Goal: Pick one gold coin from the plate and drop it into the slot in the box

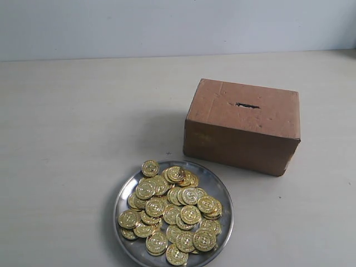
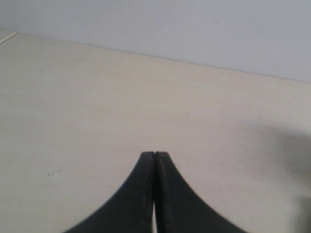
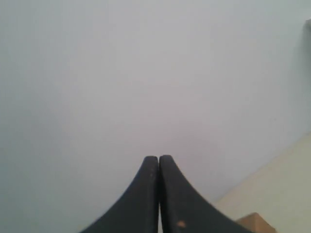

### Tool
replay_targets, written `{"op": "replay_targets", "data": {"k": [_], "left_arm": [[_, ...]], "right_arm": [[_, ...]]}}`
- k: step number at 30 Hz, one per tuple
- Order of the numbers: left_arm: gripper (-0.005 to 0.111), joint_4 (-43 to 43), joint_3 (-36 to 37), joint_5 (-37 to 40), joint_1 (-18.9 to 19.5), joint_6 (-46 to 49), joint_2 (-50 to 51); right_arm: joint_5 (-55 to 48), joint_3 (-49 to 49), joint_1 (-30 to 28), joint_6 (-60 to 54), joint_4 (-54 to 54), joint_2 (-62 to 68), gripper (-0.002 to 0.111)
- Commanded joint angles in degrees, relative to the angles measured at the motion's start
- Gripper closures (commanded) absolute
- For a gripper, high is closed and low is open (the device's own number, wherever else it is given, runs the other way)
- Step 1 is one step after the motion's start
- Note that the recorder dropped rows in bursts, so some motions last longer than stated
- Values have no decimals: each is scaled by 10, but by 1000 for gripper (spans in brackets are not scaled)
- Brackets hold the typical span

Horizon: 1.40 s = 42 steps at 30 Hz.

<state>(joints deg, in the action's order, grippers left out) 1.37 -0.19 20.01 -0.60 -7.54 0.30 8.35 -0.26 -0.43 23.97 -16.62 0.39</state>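
Observation:
The round silver plate (image 1: pixel 124 190) lies near the table's front edge, heaped with several gold coins (image 1: pixel 172 214). Behind it to the right stands the brown cardboard box (image 1: pixel 242 125), its dark ragged slot (image 1: pixel 247 105) on the top face. Neither arm appears in the exterior view. In the left wrist view my left gripper (image 2: pixel 154 154) is shut with nothing in it, above bare table. In the right wrist view my right gripper (image 3: pixel 159 158) is shut and empty, facing the pale wall, with a corner of the box (image 3: pixel 255 222) just showing.
The pale wooden table (image 1: pixel 72 128) stretches out to the left of the plate and box. A light grey wall (image 1: pixel 167 25) rises behind the table's far edge.

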Motion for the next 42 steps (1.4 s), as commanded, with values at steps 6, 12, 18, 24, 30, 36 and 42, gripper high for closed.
{"op": "replay_targets", "data": {"k": [6, 12, 18, 24, 30, 36, 42], "left_arm": [[107, 3, 2, -1, -3, 0, -3], [107, 3, 2, -1, -3, 0, -3], [107, 3, 2, -1, -3, 0, -3], [107, 3, 2, -1, -3, 0, -3], [107, 3, 2, -1, -3, 0, -3], [107, 3, 2, -1, -3, 0, -3], [107, 3, 2, -1, -3, 0, -3]], "right_arm": [[5, -83, -3, 71, 101, -4, 108], [-295, -279, -3, -75, 106, 64, 108], [-470, -492, -3, -490, -240, 245, 108], [-676, -686, -3, -556, -300, 480, 108], [-734, -723, 15, -585, -263, 669, 108], [-715, -724, 128, -584, -130, 782, 108], [-673, -724, 221, -584, -38, 851, 108]]}}
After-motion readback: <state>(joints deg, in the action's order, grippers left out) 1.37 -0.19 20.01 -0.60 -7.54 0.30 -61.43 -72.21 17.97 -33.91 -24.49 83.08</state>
